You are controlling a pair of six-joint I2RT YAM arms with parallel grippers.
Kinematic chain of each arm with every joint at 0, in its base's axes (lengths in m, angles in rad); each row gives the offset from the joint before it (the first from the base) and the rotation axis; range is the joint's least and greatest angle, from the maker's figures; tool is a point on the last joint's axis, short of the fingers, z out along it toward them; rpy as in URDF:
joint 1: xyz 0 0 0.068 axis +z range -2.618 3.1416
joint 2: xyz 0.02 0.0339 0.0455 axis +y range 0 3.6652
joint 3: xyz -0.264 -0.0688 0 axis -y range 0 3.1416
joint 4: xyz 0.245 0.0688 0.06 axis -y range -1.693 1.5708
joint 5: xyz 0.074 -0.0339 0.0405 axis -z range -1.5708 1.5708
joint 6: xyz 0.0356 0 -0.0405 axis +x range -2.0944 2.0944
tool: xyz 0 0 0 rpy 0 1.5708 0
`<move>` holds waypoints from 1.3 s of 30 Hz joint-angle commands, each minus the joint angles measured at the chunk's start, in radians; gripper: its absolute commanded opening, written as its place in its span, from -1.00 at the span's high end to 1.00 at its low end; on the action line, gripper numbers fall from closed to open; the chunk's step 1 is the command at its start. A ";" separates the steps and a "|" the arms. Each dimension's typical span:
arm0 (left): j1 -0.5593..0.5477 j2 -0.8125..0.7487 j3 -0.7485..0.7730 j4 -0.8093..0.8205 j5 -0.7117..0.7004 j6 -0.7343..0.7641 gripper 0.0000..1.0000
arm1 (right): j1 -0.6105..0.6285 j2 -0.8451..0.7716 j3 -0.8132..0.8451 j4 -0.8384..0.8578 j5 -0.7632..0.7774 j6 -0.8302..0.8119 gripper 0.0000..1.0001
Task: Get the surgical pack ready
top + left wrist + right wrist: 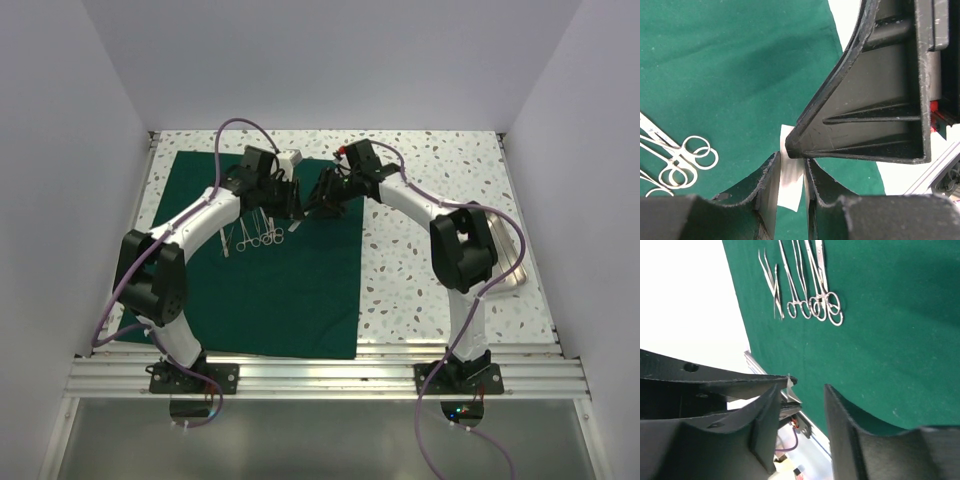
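Note:
The surgical pack [290, 300] lies spread flat as a broad dark green cloth on the left half of the table. It is also seen in the left wrist view [730, 65] and the right wrist view [890, 340]. Steel instruments [255, 237] lie in a row on it. Well above the cloth's far right part, my left gripper [791, 160] is shut on a small white strip [790, 182]. My right gripper [807, 387] meets it tip to tip, jaws open. One of its fingers [865, 115] touches the strip's upper end.
A steel tray [512, 270] sits at the right edge, partly behind the right arm. Ring-handled scissors and clamps [810, 305] lie close to both grippers on the left. Speckled tabletop [440, 300] shows right of the cloth.

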 commanded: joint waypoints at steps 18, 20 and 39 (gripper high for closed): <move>0.012 -0.047 0.032 0.042 -0.028 -0.013 -0.09 | -0.027 -0.086 -0.106 0.040 0.007 0.006 1.00; 0.035 -0.068 0.015 0.047 -0.060 -0.040 -0.20 | -0.084 -0.163 -0.183 0.021 0.040 -0.003 1.00; 0.191 -0.219 -0.177 -0.174 -0.558 -0.228 -0.27 | -0.807 -0.568 -0.318 -0.591 0.669 -0.357 1.00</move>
